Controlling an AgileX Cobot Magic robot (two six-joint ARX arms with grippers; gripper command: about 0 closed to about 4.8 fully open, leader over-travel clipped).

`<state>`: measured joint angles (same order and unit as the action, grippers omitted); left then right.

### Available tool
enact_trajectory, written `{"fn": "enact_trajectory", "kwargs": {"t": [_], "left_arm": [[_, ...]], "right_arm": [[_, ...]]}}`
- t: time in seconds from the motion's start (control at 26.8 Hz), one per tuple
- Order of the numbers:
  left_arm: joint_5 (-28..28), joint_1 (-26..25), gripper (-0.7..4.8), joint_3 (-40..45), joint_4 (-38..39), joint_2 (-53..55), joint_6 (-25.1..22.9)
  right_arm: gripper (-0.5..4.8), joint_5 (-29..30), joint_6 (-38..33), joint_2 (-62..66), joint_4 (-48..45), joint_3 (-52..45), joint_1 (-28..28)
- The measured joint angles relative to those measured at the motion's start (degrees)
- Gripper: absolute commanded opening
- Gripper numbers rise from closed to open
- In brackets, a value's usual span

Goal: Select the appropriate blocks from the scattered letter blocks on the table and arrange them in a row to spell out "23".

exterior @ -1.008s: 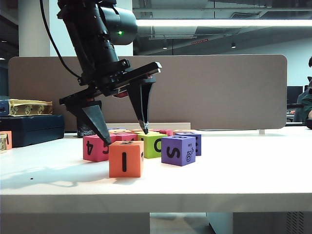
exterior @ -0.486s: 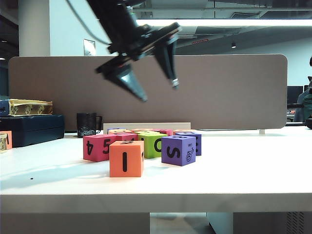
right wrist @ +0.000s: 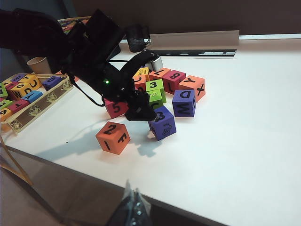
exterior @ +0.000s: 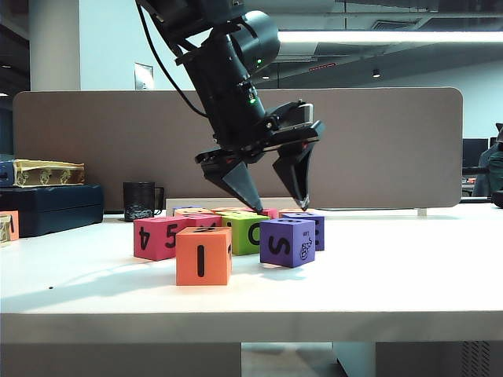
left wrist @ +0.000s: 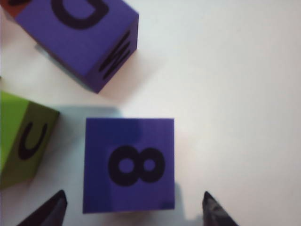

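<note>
Place: an open-plan office used as a robot test bench.
Desk: plain white table (exterior: 377, 290) with a thick front edge.
Divider: beige fabric partition screen (exterior: 393, 149) along its far side.
Ceiling: long fluorescent strip light (exterior: 393, 37), exposed dark fittings.
Left clutter: black mug (exterior: 140, 200), dark case (exterior: 55, 208).
Far right: possibly a seated person, cropped.

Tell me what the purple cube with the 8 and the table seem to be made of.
The purple cube looks like soft foam with a matte finish: flat colour, no glare, slightly blurred edges, and a printed black 8. Foam is a guess from its look. The table seems a smooth white laminate or painted board with a thick front edge and a faint sheen; the core cannot be told.
</note>
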<state>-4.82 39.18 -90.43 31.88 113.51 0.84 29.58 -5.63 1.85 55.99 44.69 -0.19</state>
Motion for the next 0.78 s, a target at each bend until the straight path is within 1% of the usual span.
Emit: {"fn": "enact_trajectory", "kwargs": {"t": [0.3,0.34,0.37,0.41,0.71,0.78], "left_arm": [[0.5,0.0,3.62,-0.1,-3.4,3.6,0.0],[0.8,0.0,3.54,-0.1,-4.2,3.7,0.0],[1.0,0.0,3.27,-0.1,-5.2,3.7,0.0],[1.0,0.0,2.67,-0.1,-5.7,3.8,0.0],[1.1,0.0,2.67,-0.3,-6.3,5.5,-0.2],[1.1,0.0,2.67,-0.3,-6.4,5.5,-0.2]], "right_arm": [[-0.01,0.0,0.0,0.0,0.0,0.0,0.0],[-0.01,0.0,0.0,0.0,0.0,0.0,0.0],[-0.01,0.0,0.0,0.0,0.0,0.0,0.0],[-0.01,0.0,0.0,0.0,0.0,0.0,0.0],[-0.01,0.0,0.0,0.0,0.0,0.0,0.0],[-0.01,-1.0,0.2,0.0,0.0,0.0,0.0]]}}
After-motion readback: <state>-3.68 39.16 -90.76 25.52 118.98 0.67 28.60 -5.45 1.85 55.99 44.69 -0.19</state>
